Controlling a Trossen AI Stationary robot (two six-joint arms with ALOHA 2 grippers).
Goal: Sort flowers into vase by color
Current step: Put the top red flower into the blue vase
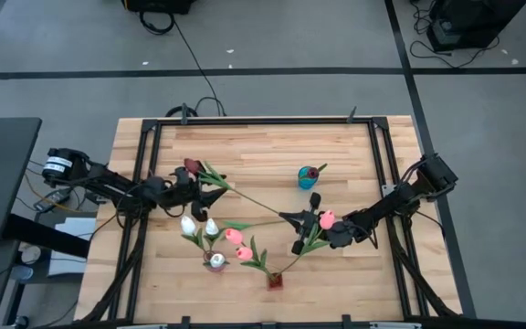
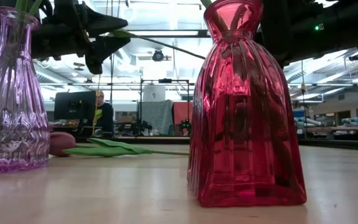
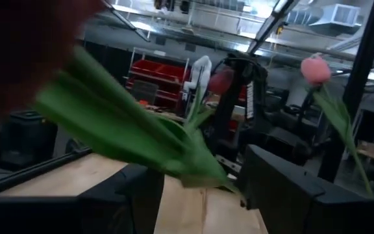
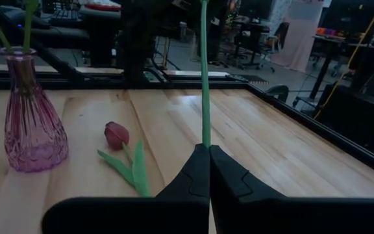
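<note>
A maroon tulip (image 1: 191, 165) hangs in the air between my two grippers, its thin stem (image 1: 249, 196) running toward the table's right. My right gripper (image 1: 290, 219) is shut on that stem. My left gripper (image 1: 210, 192) stands open around the tulip's green leaves (image 3: 141, 140), close behind the head. White tulips stand in the purple vase (image 1: 215, 261) and pink ones in the red vase (image 1: 275, 280). A blue vase (image 1: 309, 177) holds a dark one. Another reddish tulip (image 4: 115, 134) lies flat on the table. My right gripper pinches the thin green stem (image 4: 205, 136) between its two fingertips, coming in level from the table's right. The stem runs on past the fingertips, lifted clear of the table. My left gripper has the leaves between its open fingers (image 3: 274, 185); I cannot tell whether they touch.
Black frame rails (image 1: 144, 183) run along the table's sides. The red vase (image 2: 244, 106) and purple vase (image 2: 11, 93) stand near the front edge. A tall pink tulip (image 1: 327, 219) rises beside my right gripper. A person (image 2: 104, 112) sits at a desk beyond the table.
</note>
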